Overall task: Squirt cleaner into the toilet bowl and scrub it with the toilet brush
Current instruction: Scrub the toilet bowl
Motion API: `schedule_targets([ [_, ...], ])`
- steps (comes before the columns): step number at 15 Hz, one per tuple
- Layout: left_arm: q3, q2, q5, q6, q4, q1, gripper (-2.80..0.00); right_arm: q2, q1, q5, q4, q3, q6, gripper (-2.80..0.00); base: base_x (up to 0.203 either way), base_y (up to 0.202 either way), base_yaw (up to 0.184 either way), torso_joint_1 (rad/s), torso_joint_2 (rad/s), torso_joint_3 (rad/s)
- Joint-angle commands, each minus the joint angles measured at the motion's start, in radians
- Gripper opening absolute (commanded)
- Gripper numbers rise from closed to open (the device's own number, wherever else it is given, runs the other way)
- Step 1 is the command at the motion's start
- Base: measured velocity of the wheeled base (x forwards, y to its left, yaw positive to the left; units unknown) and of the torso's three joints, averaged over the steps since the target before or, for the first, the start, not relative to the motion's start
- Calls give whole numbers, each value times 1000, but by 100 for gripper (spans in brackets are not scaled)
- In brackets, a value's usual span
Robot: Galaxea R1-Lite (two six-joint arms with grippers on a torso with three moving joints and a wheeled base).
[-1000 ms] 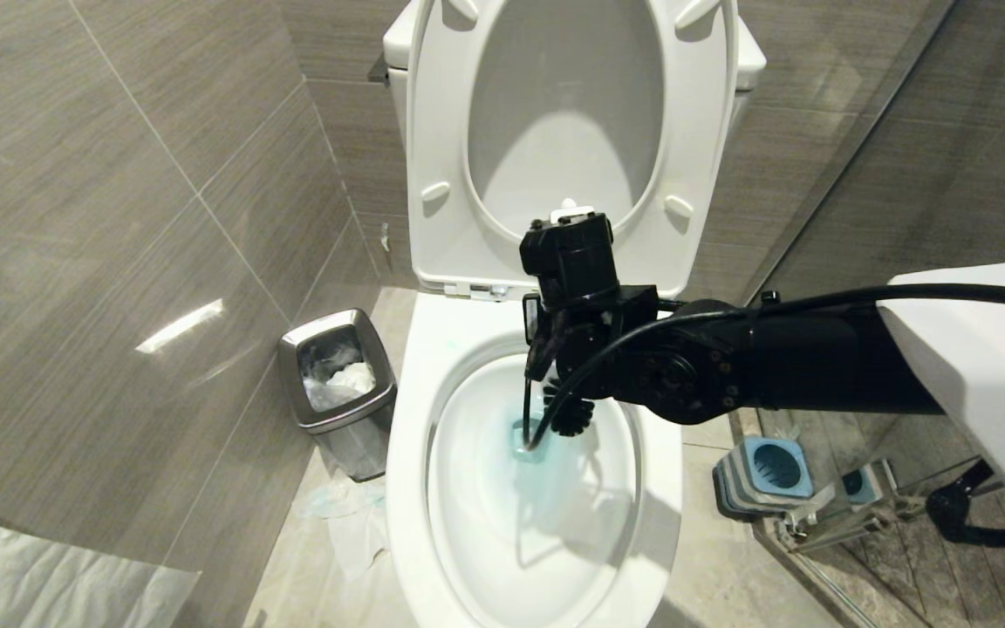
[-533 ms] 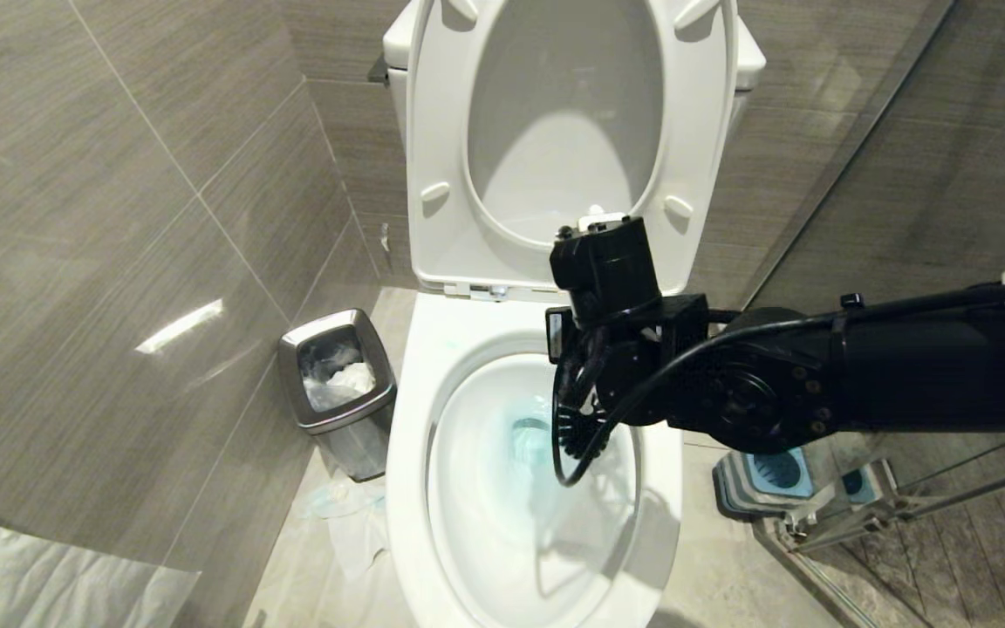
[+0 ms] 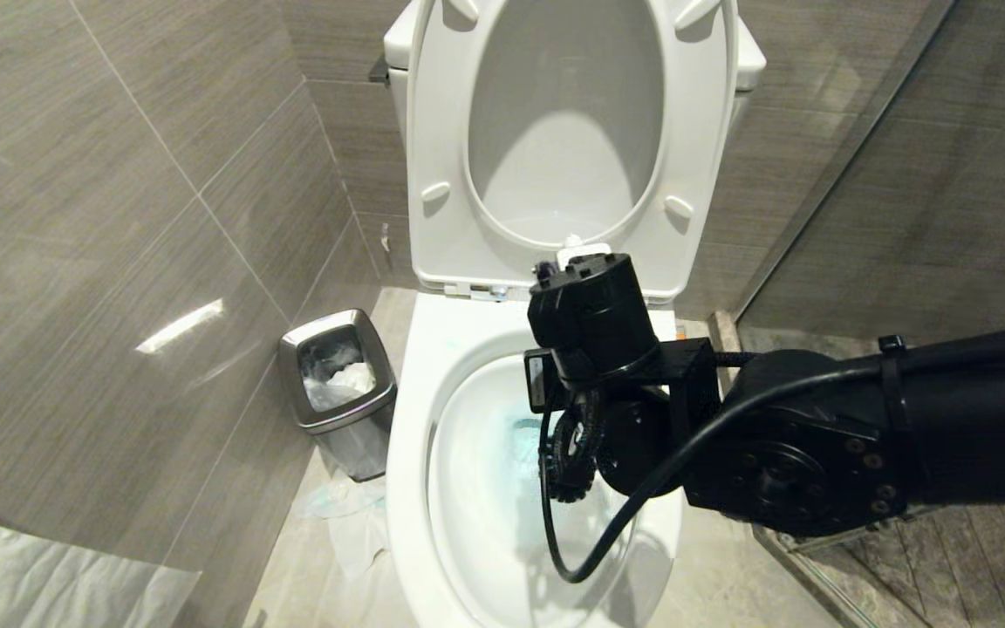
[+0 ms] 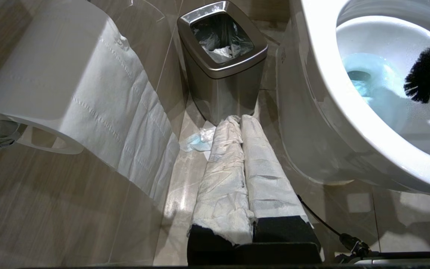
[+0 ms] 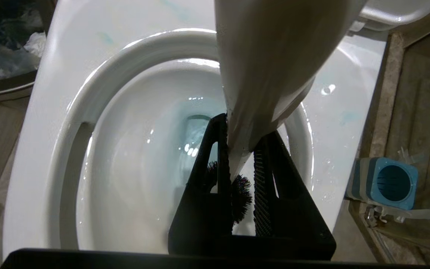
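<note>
The toilet bowl [image 3: 411,488] stands open with seat and lid up, and blue-tinted water [image 3: 522,436] lies at its drain. My right gripper [image 5: 240,147] hangs over the basin, shut on the white handle of the toilet brush [image 5: 267,67]. The black bristle head [image 5: 240,200] hangs below the fingers inside the basin, off the water; the left wrist view shows the bristle head [image 4: 427,76] too. In the head view my right wrist [image 3: 594,323] hides the fingers, and only the handle's tip [image 3: 577,255] and bristles [image 3: 565,467] show. My left gripper [image 4: 238,120], paper-wrapped, is shut and parked low beside the toilet.
A steel waste bin [image 3: 337,375] stands on the floor left of the toilet. The blue-topped brush holder [image 5: 386,183] sits on the floor to the right. A paper roll [image 4: 69,86] hangs on the left wall. Crumpled tissue [image 4: 199,139] lies by the bin.
My right arm has swung nearer over the bowl, carrying the brush head from the drain toward the basin's near right side. It now hides the holder in the head view.
</note>
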Motion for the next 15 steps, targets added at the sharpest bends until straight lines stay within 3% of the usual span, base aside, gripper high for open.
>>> schedule_targets([
  [1,0,0,0,0,1,0,-280,-7,31,-6,-1,25,2,-280,0,0,0,0,0,0],
  [15,0,0,0,0,0,0,-280,3,115,-19,0,5,15,-280,0,0,0,0,0,0],
])
